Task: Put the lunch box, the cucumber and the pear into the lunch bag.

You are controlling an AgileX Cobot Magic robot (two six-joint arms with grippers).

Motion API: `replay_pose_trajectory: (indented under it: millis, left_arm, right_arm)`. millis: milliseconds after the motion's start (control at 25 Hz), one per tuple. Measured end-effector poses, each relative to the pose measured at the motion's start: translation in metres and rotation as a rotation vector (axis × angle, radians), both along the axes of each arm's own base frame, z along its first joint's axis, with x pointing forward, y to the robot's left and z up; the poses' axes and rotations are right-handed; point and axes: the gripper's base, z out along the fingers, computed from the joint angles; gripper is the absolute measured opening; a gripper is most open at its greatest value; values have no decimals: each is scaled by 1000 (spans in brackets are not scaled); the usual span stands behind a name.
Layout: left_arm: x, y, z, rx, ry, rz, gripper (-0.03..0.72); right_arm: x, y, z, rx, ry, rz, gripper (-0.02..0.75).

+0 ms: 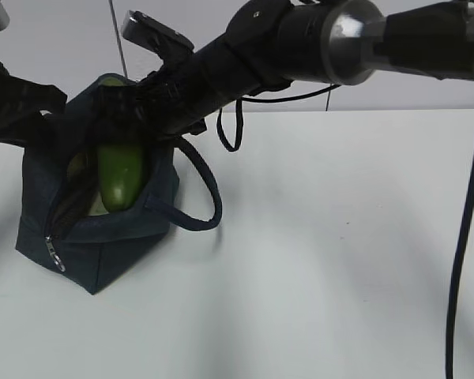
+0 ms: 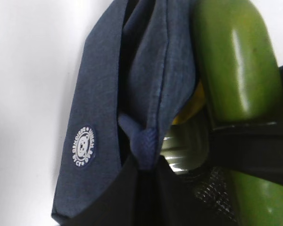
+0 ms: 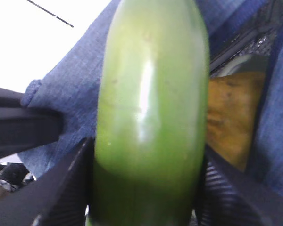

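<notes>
The navy lunch bag [image 1: 103,245] stands open at the left of the table. My right gripper [image 1: 134,126] reaches across to its mouth, part open around the green cucumber [image 1: 120,178], whose lower end is down inside the bag. In the right wrist view the cucumber [image 3: 151,108] fills the gap between the fingers [image 3: 61,188], with the yellow-brown pear [image 3: 231,117] in the bag beside it. My left gripper [image 2: 146,188] is shut on the bag's fabric [image 2: 99,94] at the rim. A pale part of the lunch box [image 2: 184,150] shows below the cucumber [image 2: 236,61].
The bag's loop handle [image 1: 209,197] hangs out to the right. The zipper pull [image 1: 55,257] hangs at the front corner. A black cable [image 1: 466,237] drops at the far right. The white table [image 1: 316,260] runs right of the bag.
</notes>
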Motion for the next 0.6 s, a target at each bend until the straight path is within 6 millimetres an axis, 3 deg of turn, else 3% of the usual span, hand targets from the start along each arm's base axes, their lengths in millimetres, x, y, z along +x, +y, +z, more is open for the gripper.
replay_pose_trajectory:
  millis: [200,600]
  left_arm:
    - [0,0,0,4,0,-1,3]
    - [0,0,0,5,1,-1,3]
  right_arm:
    - [0,-3,14,-2,-58,-15,479]
    - [1,-8,22,-20,-95,-20,485]
